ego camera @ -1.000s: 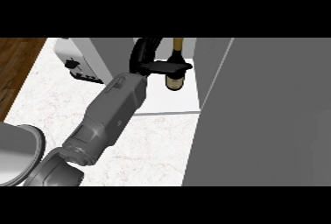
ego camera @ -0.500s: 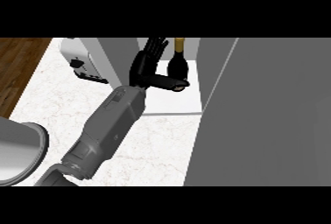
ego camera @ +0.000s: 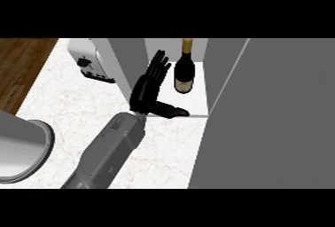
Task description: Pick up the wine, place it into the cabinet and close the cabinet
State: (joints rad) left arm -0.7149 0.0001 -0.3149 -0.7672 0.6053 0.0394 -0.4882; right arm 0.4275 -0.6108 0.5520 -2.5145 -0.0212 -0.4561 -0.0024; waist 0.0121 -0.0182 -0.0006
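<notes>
The fingers (ego camera: pixel 156 71) of the left hand (ego camera: pixel 147 91) are straight and wide, pointing to the top of the frame, with the thumb spread to the right; they hold nothing. The wine bottle (ego camera: pixel 185 66) stands upright inside the cabinet (ego camera: pixel 127 55), in the upper middle, just right of the fingers and apart from them. The cabinet door (ego camera: pixel 274 115) at the right is open. A toaster (ego camera: pixel 91 64) stands on the bench (ego camera: pixel 65 106), upper left.
</notes>
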